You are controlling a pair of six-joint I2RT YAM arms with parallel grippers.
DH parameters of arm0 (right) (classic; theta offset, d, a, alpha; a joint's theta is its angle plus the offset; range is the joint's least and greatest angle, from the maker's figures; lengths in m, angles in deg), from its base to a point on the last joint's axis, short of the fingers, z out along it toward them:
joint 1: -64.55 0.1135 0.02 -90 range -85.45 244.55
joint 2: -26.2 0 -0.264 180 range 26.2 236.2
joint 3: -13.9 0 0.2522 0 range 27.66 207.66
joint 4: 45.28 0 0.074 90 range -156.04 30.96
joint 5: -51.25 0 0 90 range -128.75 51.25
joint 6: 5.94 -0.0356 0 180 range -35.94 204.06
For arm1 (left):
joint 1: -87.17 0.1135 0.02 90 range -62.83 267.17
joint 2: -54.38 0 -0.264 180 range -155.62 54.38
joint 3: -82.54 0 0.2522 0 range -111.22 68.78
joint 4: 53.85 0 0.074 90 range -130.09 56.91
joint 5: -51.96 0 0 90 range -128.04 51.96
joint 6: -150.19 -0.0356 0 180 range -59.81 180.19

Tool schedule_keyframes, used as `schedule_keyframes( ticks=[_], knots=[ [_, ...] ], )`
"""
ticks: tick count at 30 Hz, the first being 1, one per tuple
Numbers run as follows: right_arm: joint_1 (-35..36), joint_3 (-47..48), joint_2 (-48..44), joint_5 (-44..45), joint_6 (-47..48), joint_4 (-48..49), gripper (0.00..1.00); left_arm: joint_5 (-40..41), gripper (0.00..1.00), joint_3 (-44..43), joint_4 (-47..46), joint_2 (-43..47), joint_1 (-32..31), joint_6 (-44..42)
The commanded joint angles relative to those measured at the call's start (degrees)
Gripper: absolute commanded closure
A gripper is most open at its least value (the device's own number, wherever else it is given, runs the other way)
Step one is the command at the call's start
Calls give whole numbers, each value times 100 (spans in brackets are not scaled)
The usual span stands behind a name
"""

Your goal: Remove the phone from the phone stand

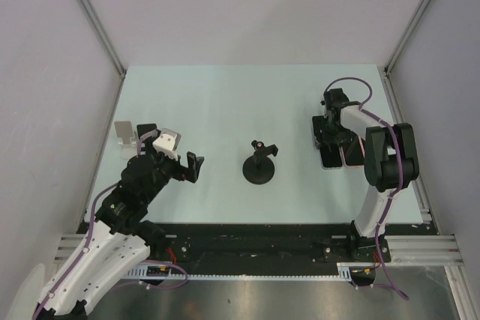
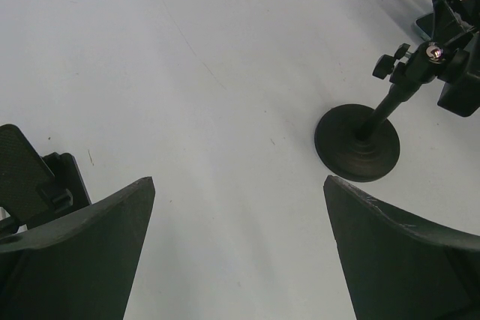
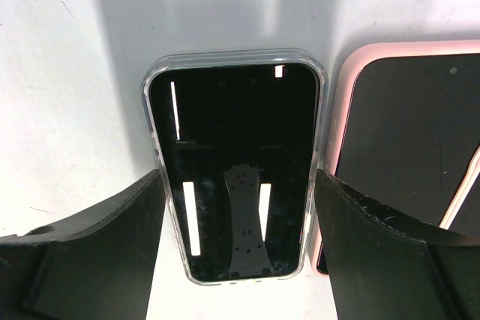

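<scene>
Right gripper (image 3: 238,189), fingers spread, straddles the clear-cased phone (image 3: 232,133) lying flat beside a pink-cased phone (image 3: 412,148), possibly touching its edges. Left gripper (image 2: 238,185) gapes wide; the phone stand (image 1: 259,166) sits centre frame.

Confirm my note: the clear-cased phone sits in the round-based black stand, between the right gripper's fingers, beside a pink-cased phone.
One error: the clear-cased phone is not in the round-based black stand, which the top external view shows bare. The right wrist view shows it lying on the table, between the right gripper's fingers, beside a pink-cased phone.
</scene>
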Motion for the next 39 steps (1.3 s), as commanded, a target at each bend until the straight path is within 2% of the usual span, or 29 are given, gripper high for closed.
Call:
schedule_keyframes(
  ticks=[1, 3, 8, 16, 22, 26, 29, 31, 35, 39],
  knots=[
    [-54, -27, -271, 187, 108, 156, 44, -104, 0, 11, -205, -3, 44, -67],
    [-54, -27, -289, 91, 117, 165, 41, -130, 0, 11, -205, -20, 44, -76],
    [42, -27, -429, 11, 108, 156, 25, -130, 0, 11, -205, -20, 53, -85],
    [315, -27, -1316, -525, 56, 244, 2, -261, 0, 20, -240, -73, 52, -120],
    [595, -44, -1896, -429, -15, 86, 0, -420, 0, -120, -328, -266, 53, 2],
    [772, -202, -3027, -174, -173, 138, 0, -708, 0, -436, -381, -652, 18, 626],
    [807, -422, -3715, 19, -313, 261, 0, -596, 0, -691, -425, -995, -166, 1039],
    [798, -606, -4409, 133, -366, 331, 0, -219, 0, -875, -460, -1206, -359, 1241],
    [798, -914, -5499, 572, -401, 437, 0, 606, 0, -1166, -670, -1899, -1264, 1628],
    [816, -1423, -6571, 697, -568, 788, 0, 2212, 0, -1482, -864, -2594, -2248, 2085]
  ],
)
